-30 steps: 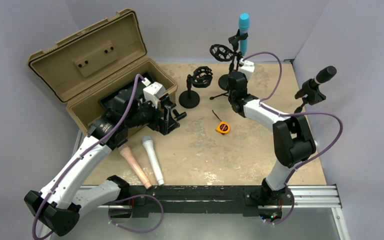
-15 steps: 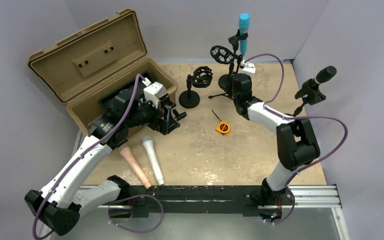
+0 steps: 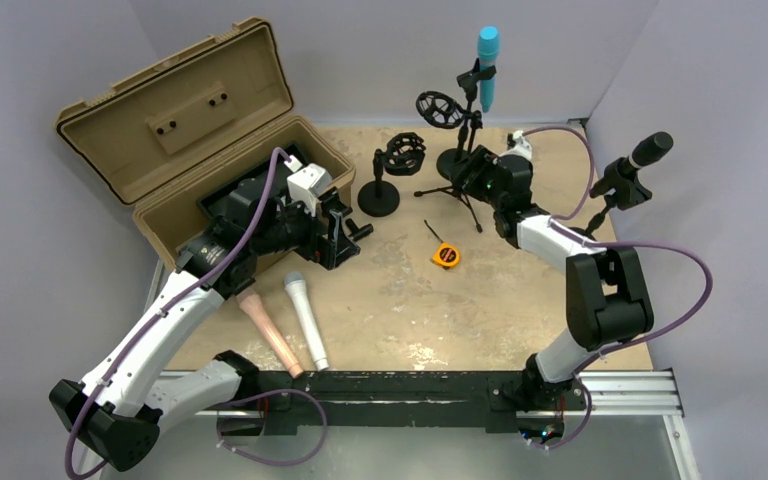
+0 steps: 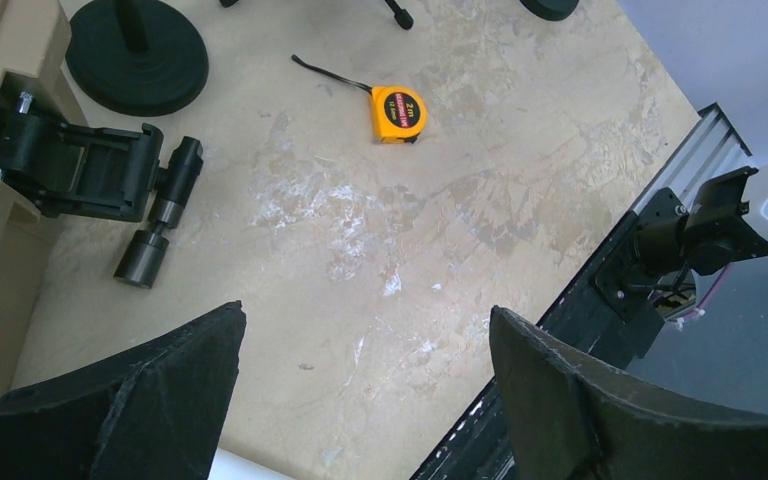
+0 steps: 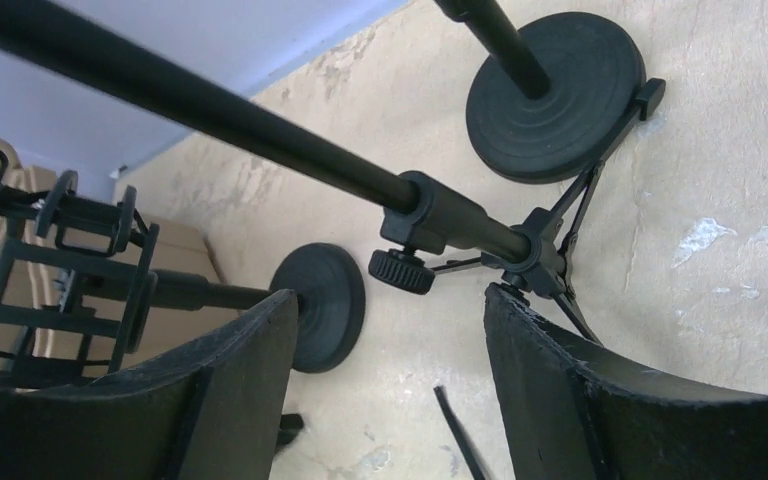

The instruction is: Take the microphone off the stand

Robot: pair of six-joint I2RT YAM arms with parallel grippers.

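Beside the tripod stand [image 5: 450, 222] the right tool [image 5: 388, 300] gapes empty, left tool [image 4: 365, 312] likewise; the blue microphone [image 3: 487, 62] looks light, rigid, slick, so grip mid-body.

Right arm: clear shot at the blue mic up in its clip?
Probably yes. The right end effector is open, low by the tripod; the blue microphone stands clipped high above, with nothing over it.
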